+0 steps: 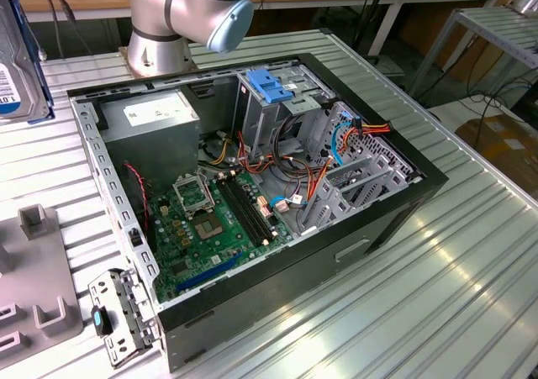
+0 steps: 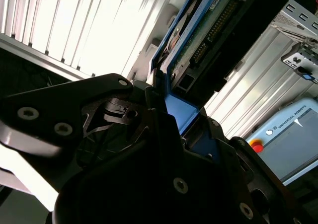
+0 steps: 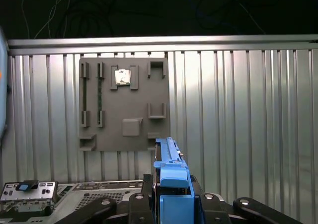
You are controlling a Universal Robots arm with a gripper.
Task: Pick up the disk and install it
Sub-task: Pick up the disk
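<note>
Grip: my gripper was clamped across the rectangular silver-grey metal disk, fingers closed on it. One blue plastic side rail stood up between them in the first wrist view.
Disk position: it hung in the air at the exterior view's far left, label side showing. It was above the ribbed silver metal table and well apart from the open black computer case.
Likely seat: I judged it to be the grey metal cage with the blue plastic top. It sat inside the case near the larger grey metal box with a white sticker.
Doing it well: I reckoned the clamp had to stay firm and the rails square to the cage mouth, because a tilted disk would probably bind.
Connector end: the second wrist view showed the disk's circuit-board face and connector end, so its facing was worth minding.
Edges: the case rim and the red and orange cables draped beside the cage looked like the snag risks.
Open room: there was plenty of space above the table between the disk and the case. The flat grey fixture plate with its raised blocks lay beneath me, and room inside the case looked tight.
</note>
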